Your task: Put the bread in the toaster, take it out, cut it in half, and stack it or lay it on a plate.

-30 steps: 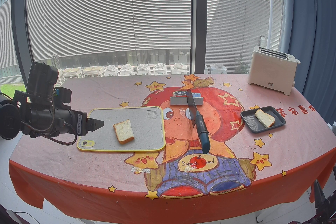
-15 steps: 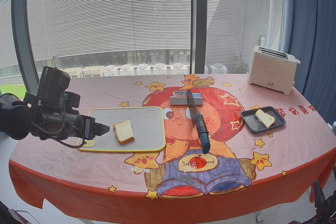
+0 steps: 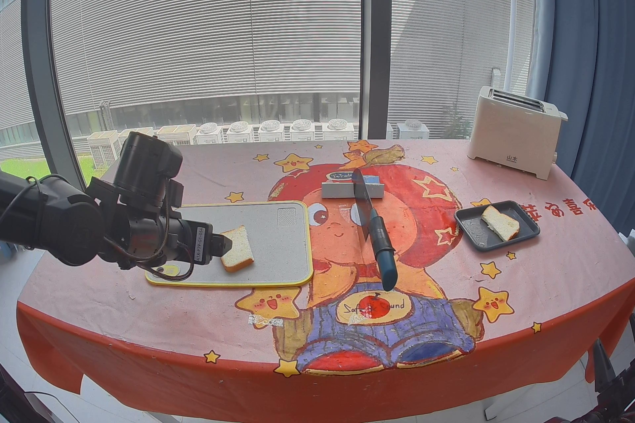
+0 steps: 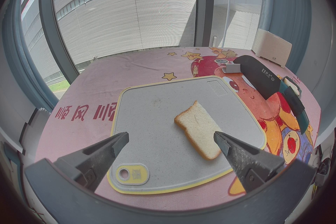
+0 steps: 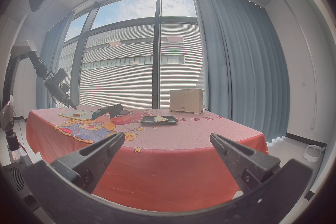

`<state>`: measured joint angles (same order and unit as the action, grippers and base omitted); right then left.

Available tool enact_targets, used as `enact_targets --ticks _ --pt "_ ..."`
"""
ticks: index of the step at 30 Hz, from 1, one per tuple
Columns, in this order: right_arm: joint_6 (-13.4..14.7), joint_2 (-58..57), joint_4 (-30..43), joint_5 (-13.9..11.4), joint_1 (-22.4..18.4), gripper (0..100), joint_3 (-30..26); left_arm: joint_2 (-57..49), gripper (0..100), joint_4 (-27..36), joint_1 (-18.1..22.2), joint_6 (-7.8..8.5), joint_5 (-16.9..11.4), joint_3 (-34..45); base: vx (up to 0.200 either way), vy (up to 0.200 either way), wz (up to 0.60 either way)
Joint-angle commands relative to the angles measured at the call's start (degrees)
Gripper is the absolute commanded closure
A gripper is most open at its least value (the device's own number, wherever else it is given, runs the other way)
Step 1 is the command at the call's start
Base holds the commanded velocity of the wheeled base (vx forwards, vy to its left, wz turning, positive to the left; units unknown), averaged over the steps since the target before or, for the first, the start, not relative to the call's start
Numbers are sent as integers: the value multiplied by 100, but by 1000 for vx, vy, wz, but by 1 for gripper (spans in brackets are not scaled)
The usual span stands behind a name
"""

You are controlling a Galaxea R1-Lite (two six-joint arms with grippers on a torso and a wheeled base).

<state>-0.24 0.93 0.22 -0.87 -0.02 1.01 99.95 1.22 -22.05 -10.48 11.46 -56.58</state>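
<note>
The table (image 3: 165,318) carries everything. Taking its middle as the dial's centre in the head view, the toaster (image 3: 514,131) stands at 2 o'clock, well apart from the rest. The board (image 3: 278,246) lies at 9 o'clock. The knife (image 3: 374,226) lies across the centre, blade toward 12 on a small rest (image 3: 352,188) and handle toward 6. The tray (image 3: 479,234) sits at 3 o'clock with one piece (image 3: 501,223) on it.

The bread (image 3: 239,248) lies flat near the board's middle. It is probably light, soft and easily crushed, with a crumb that tears and a firmer crust. The best hold is likely a gentle pinch across two opposite crust edges. Since it lies flat, one finger may need to slide along the board to catch the rim.

The left arm comes in low from the bread's 9 o'clock side, forearm nearly level and wrist pointing toward 3. The left gripper (image 4: 170,136) has its jaws spread wide and holds nothing. One finger sits just beside the bread's near corner, and I cannot tell whether it touches. The right gripper (image 5: 166,137) is also spread and holding nothing, low and well off the table.
</note>
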Motion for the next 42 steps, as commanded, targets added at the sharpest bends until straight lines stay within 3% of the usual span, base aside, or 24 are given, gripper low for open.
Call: enact_targets --ticks 1,9,42 --pt "-2 -93 -4 -1 2 0 -84 148 0 1 -18 -6 14 -20 0 0 0" --pt "-2 -93 -4 -1 -6 0 -84 279 0 -8 -10 -15 339 -46 0 0 0" --pt "-2 -93 4 -1 2 0 -92 534 0 -8 17 -50 243 -126 0 0 0"
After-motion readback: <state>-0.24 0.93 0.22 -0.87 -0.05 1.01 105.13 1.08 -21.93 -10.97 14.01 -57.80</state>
